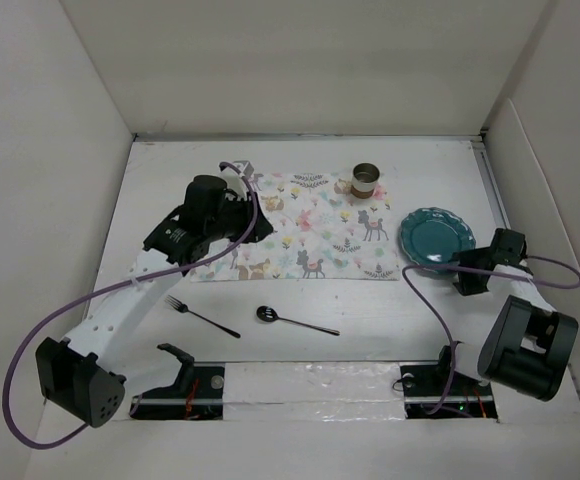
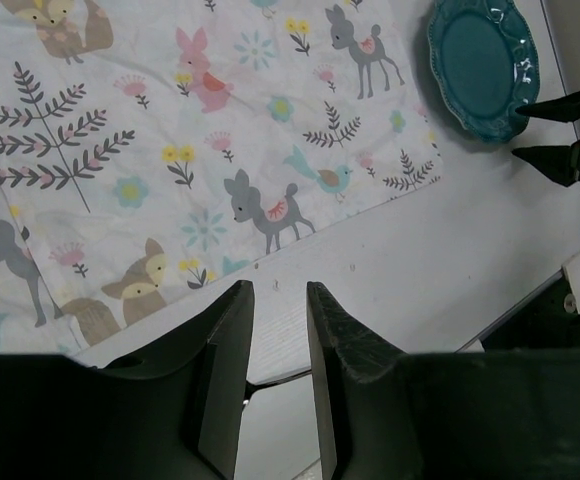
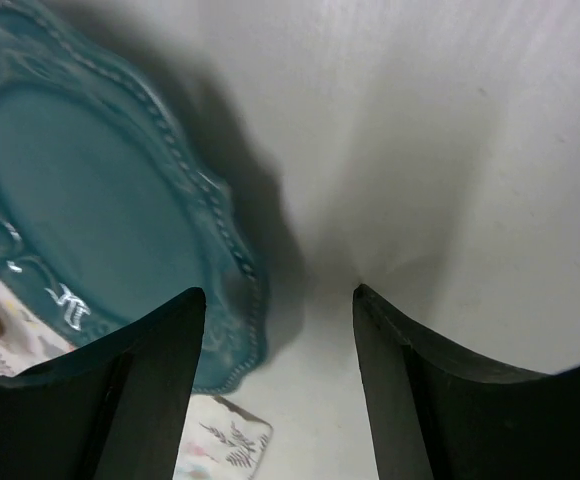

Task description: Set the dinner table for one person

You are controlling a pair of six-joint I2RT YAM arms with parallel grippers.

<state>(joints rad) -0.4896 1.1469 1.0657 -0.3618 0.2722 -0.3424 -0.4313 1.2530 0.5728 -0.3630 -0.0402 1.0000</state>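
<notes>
Though plain white, dinner table (image 1: 390,300) beneath pastel mat (image 1: 310,225), panels (image 1: 300,60) around; left jaws, right jaws spread.

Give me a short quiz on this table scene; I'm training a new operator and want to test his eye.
1. True or false: the cup stands on the teal plate.
2. Which lies closest to the right arm's fingers? A) fork B) teal plate C) spoon
3. Fill in: in the top view, the fork lies to the ___ of the spoon.
Key: 1 false, it stands on the placemat; 2 B; 3 left.
</notes>
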